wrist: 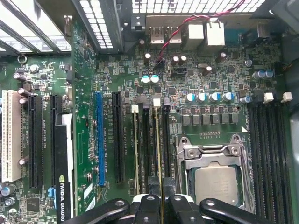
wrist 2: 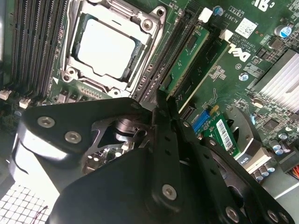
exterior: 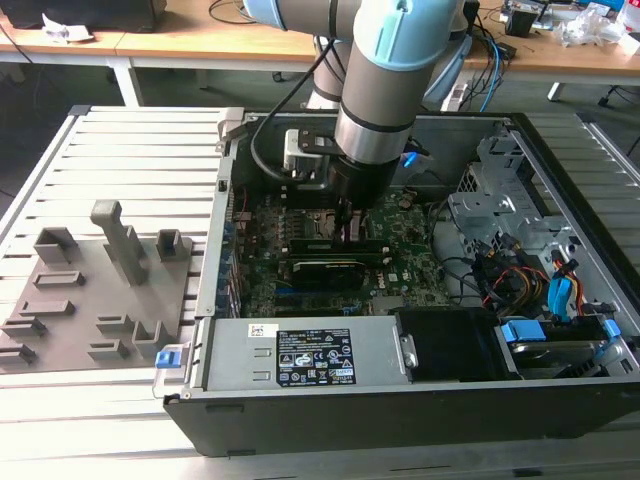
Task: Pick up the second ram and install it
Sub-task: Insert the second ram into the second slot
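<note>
The second ram (wrist: pixel 159 154) is a thin green stick seen edge-on in the first wrist view. It stands in a memory slot beside the processor socket (wrist: pixel 212 179). In the second wrist view its green face with a dark chip (wrist 2: pixel 189 53) runs up to my fingertips. My gripper (wrist: pixel 160 205) (wrist 2: pixel 161 105) is shut on its top edge near the middle. Another stick (wrist: pixel 136 149) (wrist 2: pixel 208 70) stands two slots away, farther from the socket. In the exterior view the gripper (exterior: pixel 350 225) reaches down inside the open computer case onto the motherboard (exterior: pixel 400 265).
A graphics card (exterior: pixel 325 268) (wrist: pixel 63 163) lies close by on the board. Several bare memory slots (wrist: pixel 268 154) run along the socket's other side. The power supply (exterior: pixel 300 350), drive cage (exterior: pixel 490 190) and cables (exterior: pixel 510 275) ring the board. A grey holder tray (exterior: pixel 90 290) sits outside the case.
</note>
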`<move>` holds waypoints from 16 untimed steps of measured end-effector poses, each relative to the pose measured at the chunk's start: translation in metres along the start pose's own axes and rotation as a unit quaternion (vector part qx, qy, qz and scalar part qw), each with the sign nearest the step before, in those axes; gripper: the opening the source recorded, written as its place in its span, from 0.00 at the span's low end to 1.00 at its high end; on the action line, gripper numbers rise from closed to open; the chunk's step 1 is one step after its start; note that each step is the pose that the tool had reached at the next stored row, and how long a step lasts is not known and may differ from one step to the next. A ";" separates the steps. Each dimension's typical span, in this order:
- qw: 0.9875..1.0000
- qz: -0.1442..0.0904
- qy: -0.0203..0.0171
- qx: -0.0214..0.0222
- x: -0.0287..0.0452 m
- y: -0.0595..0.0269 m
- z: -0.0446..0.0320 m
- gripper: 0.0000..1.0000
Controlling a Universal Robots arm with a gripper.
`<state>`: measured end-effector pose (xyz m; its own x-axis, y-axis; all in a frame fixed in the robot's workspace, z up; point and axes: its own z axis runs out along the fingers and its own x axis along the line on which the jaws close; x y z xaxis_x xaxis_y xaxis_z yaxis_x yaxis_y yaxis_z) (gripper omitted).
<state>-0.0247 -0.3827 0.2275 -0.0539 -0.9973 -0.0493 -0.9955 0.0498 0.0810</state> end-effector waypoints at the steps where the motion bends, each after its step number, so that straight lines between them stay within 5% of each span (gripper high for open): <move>1: 1.000 0.000 0.000 0.000 0.0000 -0.0004 0.0000 0.13; 16: 1.000 0.000 0.000 0.000 -0.0025 -0.0007 0.0002 0.13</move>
<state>-0.0240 -0.3803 0.2274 -0.0537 -0.9973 -0.0493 -0.9955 0.0496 0.0810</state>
